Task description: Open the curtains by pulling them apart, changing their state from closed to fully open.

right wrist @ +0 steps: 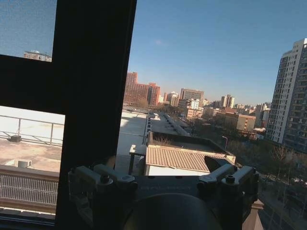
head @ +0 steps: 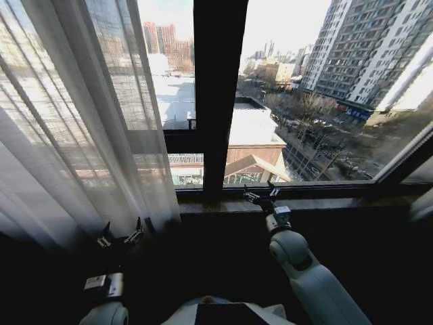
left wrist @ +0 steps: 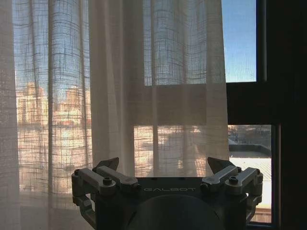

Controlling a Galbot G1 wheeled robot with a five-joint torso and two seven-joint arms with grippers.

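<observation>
One sheer white pleated curtain (head: 74,135) hangs over the left part of the window, its inner edge falling near the dark centre frame bar (head: 216,95). My left gripper (head: 120,237) is low in front of this panel's bottom hem, open and empty. In the left wrist view the curtain (left wrist: 144,72) hangs just beyond the spread fingers of the left gripper (left wrist: 163,167), apart from them. My right gripper (head: 260,197) is open at the windowsill, right of the frame bar. In the right wrist view, the right gripper (right wrist: 163,165) faces the frame bar (right wrist: 91,72) and bare glass.
The windowsill (head: 304,203) runs along the bottom of the glass, with a dark wall below it. The pane right of the frame bar is uncovered and shows city buildings outside. A pale blurred shape (head: 423,203) sits at the far right edge.
</observation>
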